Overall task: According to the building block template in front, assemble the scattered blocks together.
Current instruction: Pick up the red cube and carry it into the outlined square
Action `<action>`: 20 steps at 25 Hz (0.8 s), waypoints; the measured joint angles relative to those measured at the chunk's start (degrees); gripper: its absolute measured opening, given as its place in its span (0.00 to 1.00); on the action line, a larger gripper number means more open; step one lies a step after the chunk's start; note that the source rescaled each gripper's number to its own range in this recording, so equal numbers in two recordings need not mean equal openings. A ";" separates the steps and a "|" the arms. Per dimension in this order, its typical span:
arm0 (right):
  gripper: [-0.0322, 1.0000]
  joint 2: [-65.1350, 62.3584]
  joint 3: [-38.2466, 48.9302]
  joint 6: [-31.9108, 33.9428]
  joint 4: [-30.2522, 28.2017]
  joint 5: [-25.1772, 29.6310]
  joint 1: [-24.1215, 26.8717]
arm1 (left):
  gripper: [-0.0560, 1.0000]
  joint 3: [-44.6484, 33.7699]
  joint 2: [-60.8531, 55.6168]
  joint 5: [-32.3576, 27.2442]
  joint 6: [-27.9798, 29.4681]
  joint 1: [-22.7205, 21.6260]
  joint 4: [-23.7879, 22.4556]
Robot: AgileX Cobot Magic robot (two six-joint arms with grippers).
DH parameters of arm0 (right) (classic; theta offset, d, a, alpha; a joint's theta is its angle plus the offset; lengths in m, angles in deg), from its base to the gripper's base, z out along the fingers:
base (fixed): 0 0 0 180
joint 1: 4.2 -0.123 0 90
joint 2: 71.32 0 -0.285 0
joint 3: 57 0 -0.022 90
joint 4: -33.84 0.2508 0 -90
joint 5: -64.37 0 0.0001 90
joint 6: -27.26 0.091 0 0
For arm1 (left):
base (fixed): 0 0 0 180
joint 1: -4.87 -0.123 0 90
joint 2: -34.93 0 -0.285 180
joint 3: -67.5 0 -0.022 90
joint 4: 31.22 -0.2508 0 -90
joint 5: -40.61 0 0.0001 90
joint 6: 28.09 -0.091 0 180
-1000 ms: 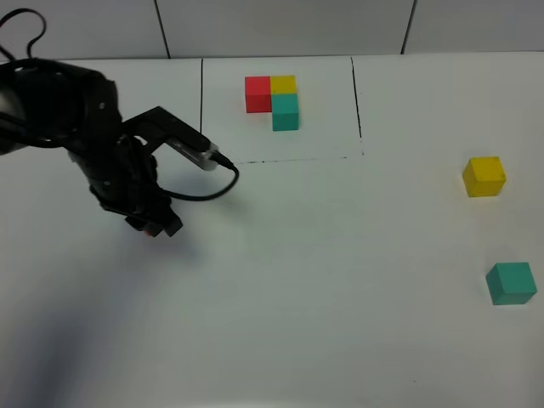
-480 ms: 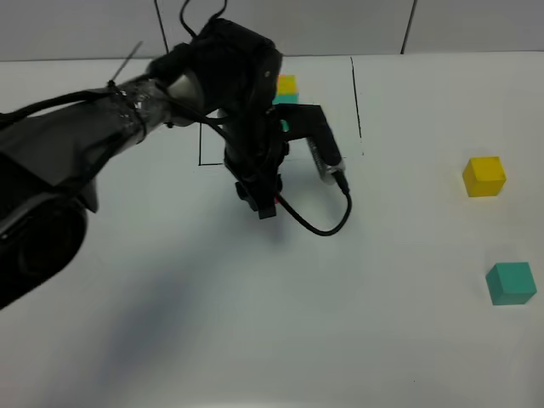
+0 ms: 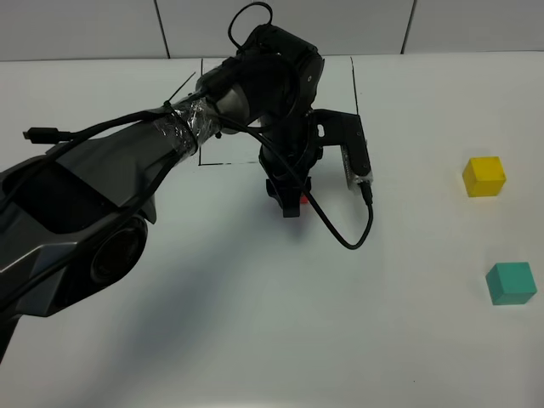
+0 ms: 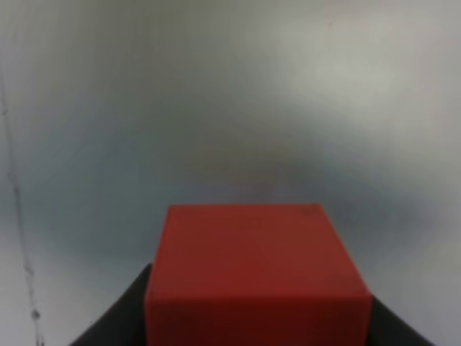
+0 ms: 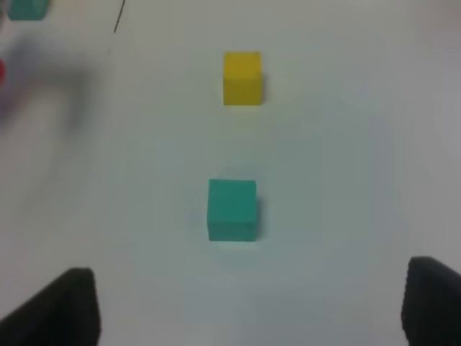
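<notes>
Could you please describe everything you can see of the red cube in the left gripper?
The red cube is a plain, matte block with smooth faces and no visible markings. It sits squarely between the dark fingers of the left gripper, which press on two opposite sides. In the high view only a sliver of red shows under the arm, just outside the near line of the black frame. Whether it touches the white table cannot be told.

White tabletop point(image 3: 255, 340), pale tiled wall point(image 3: 476, 25) behind, dark seams point(image 3: 408, 25) between tiles
</notes>
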 joint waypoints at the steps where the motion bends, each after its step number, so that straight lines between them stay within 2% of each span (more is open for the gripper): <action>1: 0.73 0.00 0.00 0.00 0.13 0.00 0.00 | 0.05 0.00 0.33 0.00 -0.13 0.00 -0.07; 17: 0.73 0.00 0.00 0.00 0.79 0.00 0.00 | 0.05 0.35 3.10 0.00 -1.92 0.00 -0.13; 20: 0.73 0.00 0.00 0.00 0.89 0.00 0.00 | 0.05 0.53 3.15 0.00 -4.01 0.00 -0.13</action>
